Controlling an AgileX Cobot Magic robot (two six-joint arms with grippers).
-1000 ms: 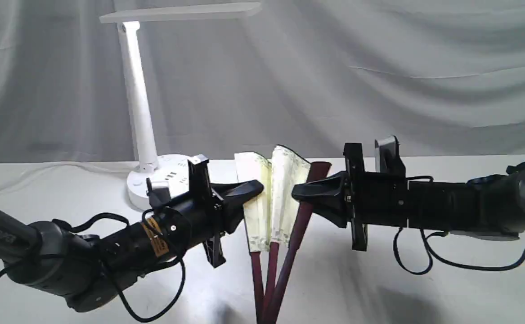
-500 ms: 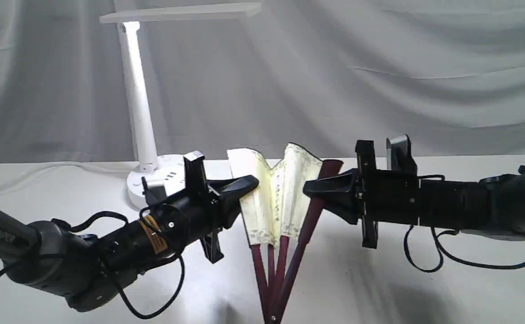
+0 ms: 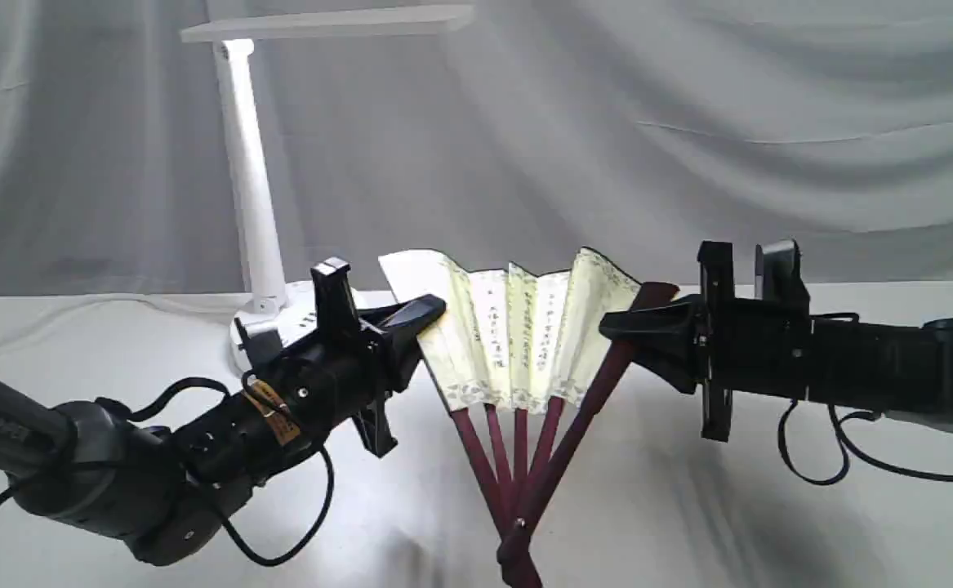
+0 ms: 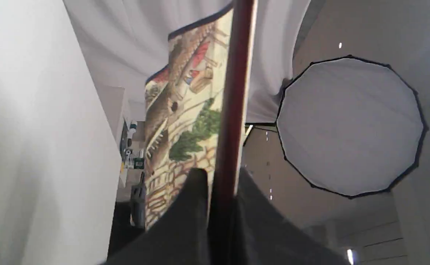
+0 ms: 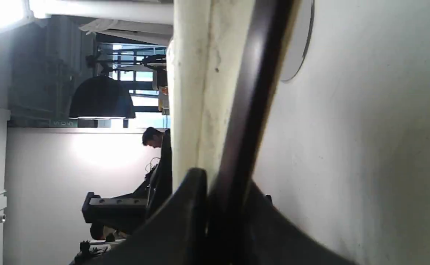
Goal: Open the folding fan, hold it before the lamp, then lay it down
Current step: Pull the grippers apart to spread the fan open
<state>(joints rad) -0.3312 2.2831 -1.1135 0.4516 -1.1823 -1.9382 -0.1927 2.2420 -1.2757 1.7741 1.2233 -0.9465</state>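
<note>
Slowly now, with my left gripper point(image 3: 435, 310) and right gripper point(image 3: 608, 329) each clamped on one edge of the fan point(image 3: 517, 335) between them, I'd pull apart evenly, without tearing it.

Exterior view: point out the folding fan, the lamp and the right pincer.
folding fan point(image 3: 525, 335): exterior view, middle of the cream pleated leaf.
lamp point(image 3: 249, 188): exterior view, midway up the white post.
right pincer point(image 3: 616, 328): exterior view, tips clamped on the fan's dark outer guard.

Black arms point(image 3: 868, 367) trailing looped black cables point(image 3: 331, 490) (yellow label point(image 3: 268, 406) on left).
</note>
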